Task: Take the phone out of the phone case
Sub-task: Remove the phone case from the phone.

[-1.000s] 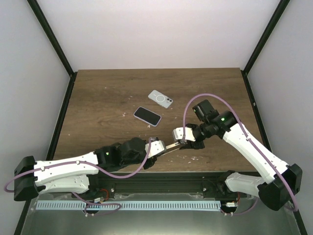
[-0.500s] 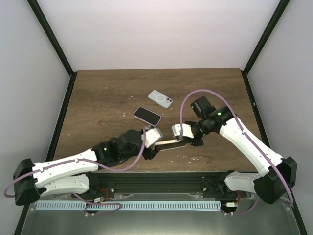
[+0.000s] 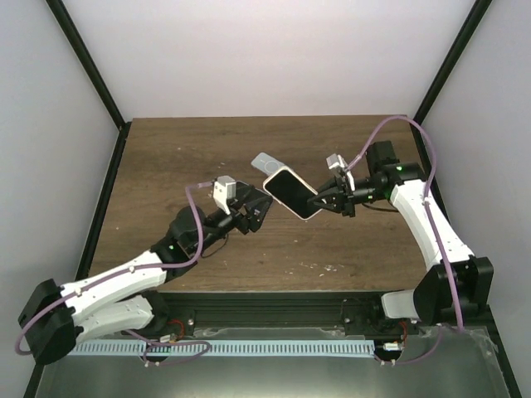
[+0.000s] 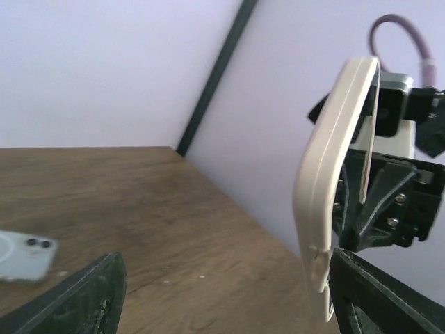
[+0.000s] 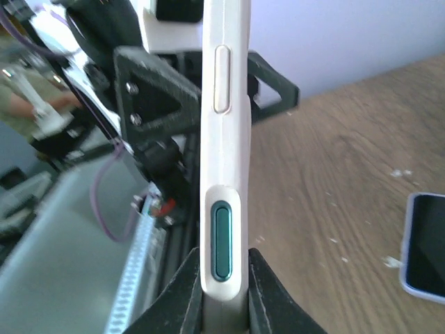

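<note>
White walls [image 3: 265,58] and black frame posts [image 3: 87,60] enclose a dark wooden counter [image 3: 166,166]. Two white robot arms reach over it from its near edge, the left arm [image 3: 124,278] and the right arm [image 3: 431,232], each ending in one black claw.

Three phone-shaped things are in view. One is the cream phone case [image 3: 290,192], lifted clear of the wood above the middle of the counter, a little toward the right edge. It is tilted, with its broad dark face toward the overhead camera. The right claw [image 3: 325,199] is clamped on its lower end, one finger on each broad face. In the right wrist view the case's side rail shows one long cream button cover and one green one. Whether a phone sits inside the case cannot be told.

The left claw [image 3: 253,207] hangs just beside the case with its fingers spread wide apart, touching nothing.

Two things lie flat on the counter. A pale handset [image 3: 265,161] rests back-up toward the far edge, two small lenses at one corner, partly hidden behind the raised case. A dark phone [image 5: 425,247] with a lilac rim lies near the middle, seen plainly only from the right wrist.
</note>
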### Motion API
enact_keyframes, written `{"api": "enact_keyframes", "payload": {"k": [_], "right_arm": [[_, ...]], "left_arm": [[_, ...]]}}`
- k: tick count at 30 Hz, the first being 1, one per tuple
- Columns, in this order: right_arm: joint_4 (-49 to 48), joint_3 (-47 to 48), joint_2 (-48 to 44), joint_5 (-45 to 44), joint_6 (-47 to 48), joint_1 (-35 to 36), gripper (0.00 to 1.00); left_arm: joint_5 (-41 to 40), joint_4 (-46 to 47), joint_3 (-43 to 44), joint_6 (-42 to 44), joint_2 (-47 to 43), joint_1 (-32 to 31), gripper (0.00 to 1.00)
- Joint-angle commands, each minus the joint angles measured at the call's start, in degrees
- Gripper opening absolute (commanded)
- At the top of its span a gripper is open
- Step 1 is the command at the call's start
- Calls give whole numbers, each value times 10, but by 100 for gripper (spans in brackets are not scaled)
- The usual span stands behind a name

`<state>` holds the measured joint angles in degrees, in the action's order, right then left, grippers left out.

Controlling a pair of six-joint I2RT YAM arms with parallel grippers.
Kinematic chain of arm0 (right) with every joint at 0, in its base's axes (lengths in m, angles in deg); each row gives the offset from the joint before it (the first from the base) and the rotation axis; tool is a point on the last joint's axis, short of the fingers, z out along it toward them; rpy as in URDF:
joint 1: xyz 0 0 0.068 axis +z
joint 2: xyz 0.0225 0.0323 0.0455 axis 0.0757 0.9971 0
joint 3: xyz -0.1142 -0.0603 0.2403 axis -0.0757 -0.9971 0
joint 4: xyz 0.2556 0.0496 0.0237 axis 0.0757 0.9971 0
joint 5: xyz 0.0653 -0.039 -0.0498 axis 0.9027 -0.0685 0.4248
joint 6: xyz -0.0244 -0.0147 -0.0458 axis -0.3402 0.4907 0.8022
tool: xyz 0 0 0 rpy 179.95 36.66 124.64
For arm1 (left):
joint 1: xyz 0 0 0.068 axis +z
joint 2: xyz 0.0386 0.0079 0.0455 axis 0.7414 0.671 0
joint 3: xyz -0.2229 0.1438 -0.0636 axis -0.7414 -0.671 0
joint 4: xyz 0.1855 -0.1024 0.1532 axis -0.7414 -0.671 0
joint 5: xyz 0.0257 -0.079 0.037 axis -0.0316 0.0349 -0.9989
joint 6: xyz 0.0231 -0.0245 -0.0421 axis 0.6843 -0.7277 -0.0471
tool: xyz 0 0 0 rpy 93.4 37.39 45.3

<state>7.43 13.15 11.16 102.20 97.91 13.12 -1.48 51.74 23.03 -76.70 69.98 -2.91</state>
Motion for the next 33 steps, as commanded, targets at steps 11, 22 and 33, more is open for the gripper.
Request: {"api": "enact_keyframes", "payload": {"k": [11,22,33], "right_arm": [[-158,-83,-50,194,-219,-6,1],[-168,-99,-55,191,-232,-6,1],[-173,-111,-52,191,-231,-6,2]], "left_arm": [[215,319,38,-89,155,0,50],[231,310,68,-85,175,1,18],[251,296,103,-83,208,1,14]]}}
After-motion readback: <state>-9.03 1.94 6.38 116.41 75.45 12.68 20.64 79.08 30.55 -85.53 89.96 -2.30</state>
